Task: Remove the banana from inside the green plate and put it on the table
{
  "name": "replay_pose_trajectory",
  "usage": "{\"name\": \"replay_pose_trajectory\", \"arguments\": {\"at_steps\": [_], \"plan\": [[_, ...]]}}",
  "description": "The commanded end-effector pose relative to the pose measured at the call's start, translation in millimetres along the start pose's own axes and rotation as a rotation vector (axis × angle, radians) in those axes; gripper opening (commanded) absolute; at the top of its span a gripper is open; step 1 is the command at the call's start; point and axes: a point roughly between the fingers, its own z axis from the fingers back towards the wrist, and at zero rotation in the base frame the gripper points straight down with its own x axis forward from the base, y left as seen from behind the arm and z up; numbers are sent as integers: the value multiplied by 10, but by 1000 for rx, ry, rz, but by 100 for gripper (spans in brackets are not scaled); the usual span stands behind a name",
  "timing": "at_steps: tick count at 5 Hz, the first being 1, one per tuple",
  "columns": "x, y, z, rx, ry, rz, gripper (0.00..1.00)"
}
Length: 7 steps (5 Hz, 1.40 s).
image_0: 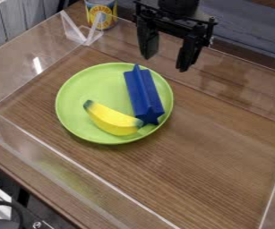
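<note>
Your black robotic gripper [168,56], fingers spread, hangs above the plate's far edge | curved yellow toy banana [112,117] lies inside round lime-green plastic plate [75,101], beside long blue block [143,96]

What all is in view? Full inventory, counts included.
green plate: 1, lime green, on the table
banana: 1, yellow with greenish tip, inside the plate
block: 1, blue, inside the plate, beside the banana
cup: 1, yellowish, beyond the plate at the top edge
table: 1, brown wood-grain, under everything
cable: 1, black, lower left corner
robot fingers: 1 pair, black, open, above the table beyond the plate
</note>
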Motion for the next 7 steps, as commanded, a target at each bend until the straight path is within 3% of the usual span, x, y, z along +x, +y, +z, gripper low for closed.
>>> {"name": "replay_pose_trajectory", "arguments": {"at_steps": [1,4,5,6,7], "plan": [[-116,30,-159,3,15,-93,100],[-522,487,-341,43,-14,-715,100],[-553,775,-455,60,-16,-819,100],[-578,969,-614,73,-15,-853,100],[-584,952,-826,70,-15,-844,100]]}}
